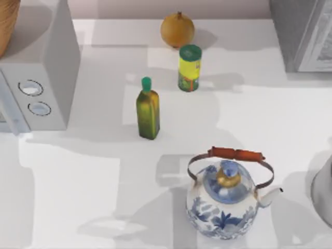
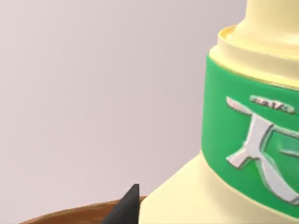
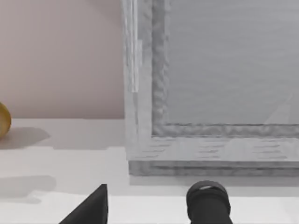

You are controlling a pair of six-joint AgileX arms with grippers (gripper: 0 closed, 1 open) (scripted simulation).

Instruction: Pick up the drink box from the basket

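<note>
The drink box (image 2: 243, 154) looms close in the left wrist view, pale yellow with a green band bearing a silver mark around its neck. A dark part of my left gripper (image 2: 127, 207) pokes up right beside its shoulder. Below it runs the brown rim of the basket (image 2: 70, 215). In the top view the basket (image 1: 6, 26) shows as a woven curved edge at the far left corner. My right gripper (image 3: 149, 211) is open with nothing in it, low over the table before a grey cabinet.
A grey microwave-like appliance (image 1: 44, 78) stands at the left. An onion-like ball (image 1: 177, 29), a yellow-green can (image 1: 190, 68) and a small olive bottle (image 1: 148, 109) stand mid-table. A blue-and-white kettle (image 1: 225, 199) is near the front. The grey cabinet (image 1: 303, 33) fills the far right.
</note>
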